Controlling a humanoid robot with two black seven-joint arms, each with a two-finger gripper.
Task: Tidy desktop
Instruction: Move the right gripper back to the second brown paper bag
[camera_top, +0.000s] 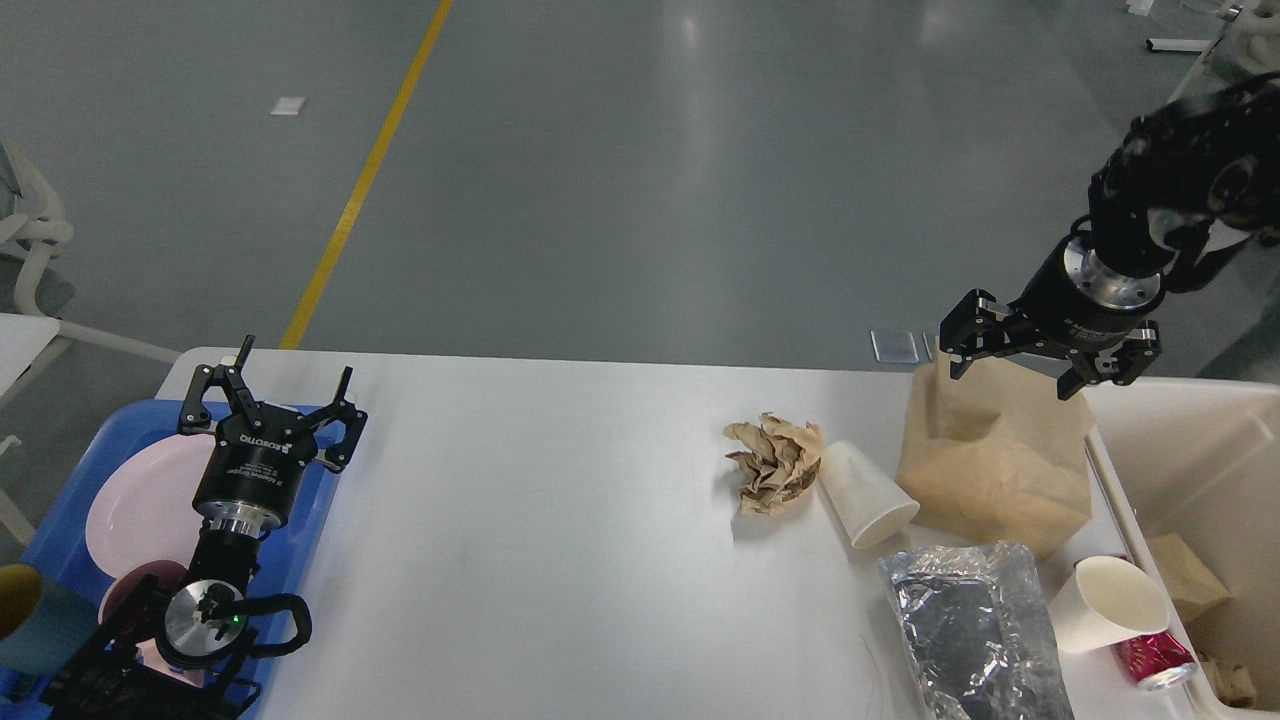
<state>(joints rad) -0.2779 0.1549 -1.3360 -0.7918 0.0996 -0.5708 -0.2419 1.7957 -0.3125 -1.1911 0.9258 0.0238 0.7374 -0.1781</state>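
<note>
— While the brown paper bag (990, 470) stands on the white counter (540, 520), where is everything else?
— Just left of the bag lies a tipped white cup (865, 495), touching a crumpled brown paper wad (770, 462). Nearer than the bag sit a silver foil pouch (965, 625), another tipped white cup (1105, 603) and a red can (1155, 660). Right of the bag is a beige bin (1200, 470).
— And the pincers?
— The right pincer (1045, 365) hangs spread open, empty, just above the bag's top edge. Far left of the bag, the left pincer (270, 400) is also spread open and empty, over a blue tray (70, 500) holding a pink plate (135, 500).
</note>
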